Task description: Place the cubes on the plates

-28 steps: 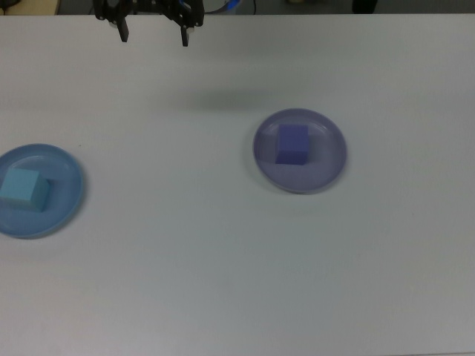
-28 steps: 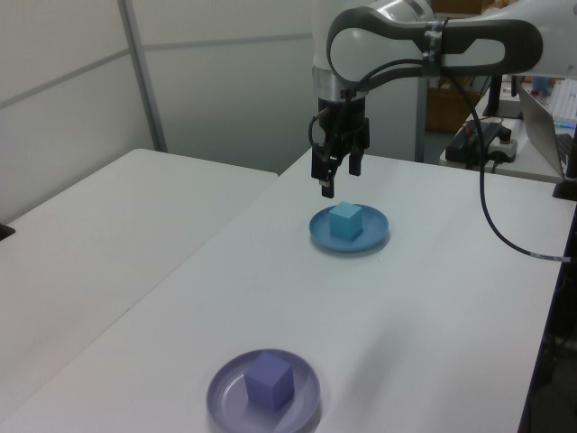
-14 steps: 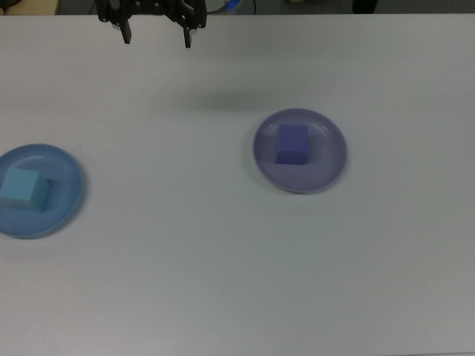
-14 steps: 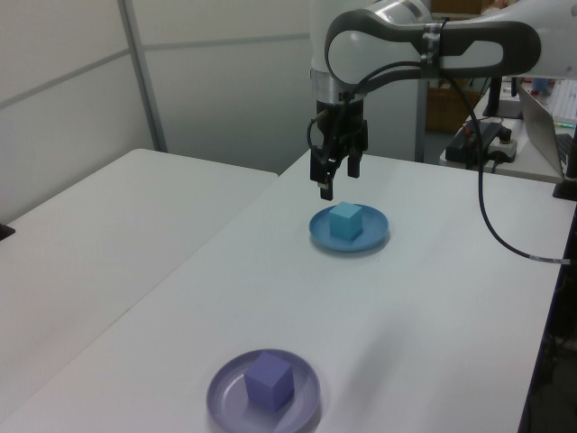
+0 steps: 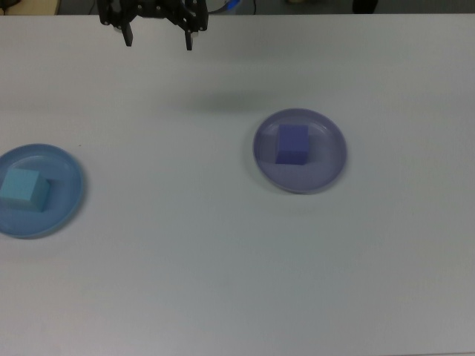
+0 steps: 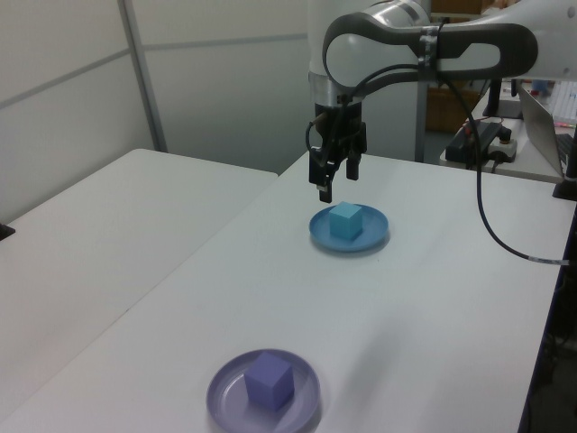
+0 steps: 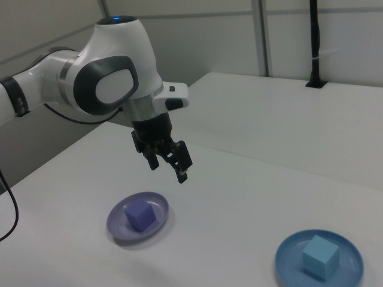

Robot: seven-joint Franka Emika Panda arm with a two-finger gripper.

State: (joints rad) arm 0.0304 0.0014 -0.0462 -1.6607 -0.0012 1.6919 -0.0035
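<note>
turquoise and violet are both already sitting where the task wants them, so we are judging the job as good as finished. we are seeing the cyan cube (image 5: 20,188) resting on the light blue plate (image 5: 67,182) at the top view's left edge, a little toward the plate's left side, and the indigo cube (image 5: 292,144) resting upright near the middle of the lavender plate (image 5: 326,156), right of centre in the top view. both are small matte blocks, flat-faced, each taking up only part of its plate and sitting clear of the rim.

we are holding the gripper (image 5: 157,38) high above the white table (image 5: 223,282), at the top view's upper edge, its two fingers spread apart with nothing between them. from it the indigo cube lies down and to the top view's right, the cyan cube down and to the top view's left, and both are well apart from it. in the left view the gripper (image 6: 332,180) is hanging above and just behind the light blue plate (image 6: 374,236); in the right view it is hanging up and to the right of the lavender plate (image 7: 116,224).

we are judging that no further grasp is needed, only a retreat.
</note>
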